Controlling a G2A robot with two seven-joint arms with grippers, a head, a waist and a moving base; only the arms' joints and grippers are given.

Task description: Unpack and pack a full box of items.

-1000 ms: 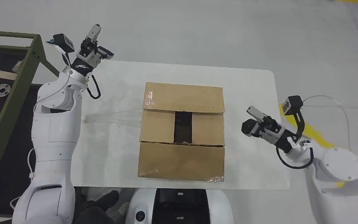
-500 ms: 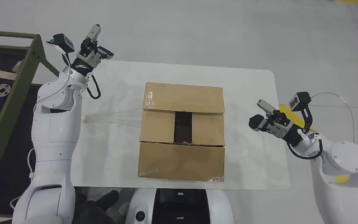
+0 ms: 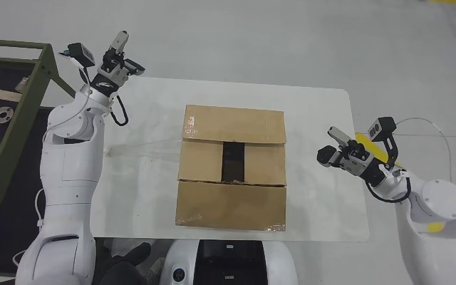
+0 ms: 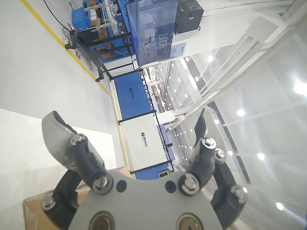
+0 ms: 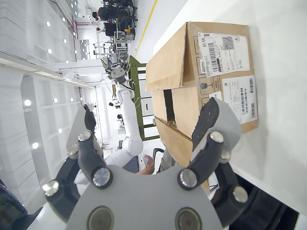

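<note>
Showing flaps point(image 3: 203, 160) almost shut with a dark slot point(image 3: 234, 162) between, the brown cardboard box point(image 3: 231, 205) carries white labels point(image 5: 221, 51) on one side. Left gripper point(image 4: 128, 118) and right gripper point(image 5: 148, 111) are wide open, empty.

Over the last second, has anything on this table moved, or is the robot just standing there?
The right gripper, open and empty, drew back from the brown cardboard box toward the edge of the white table, then held still. Nothing was grasped or released. The left gripper, also open, and the box stayed put.
</note>
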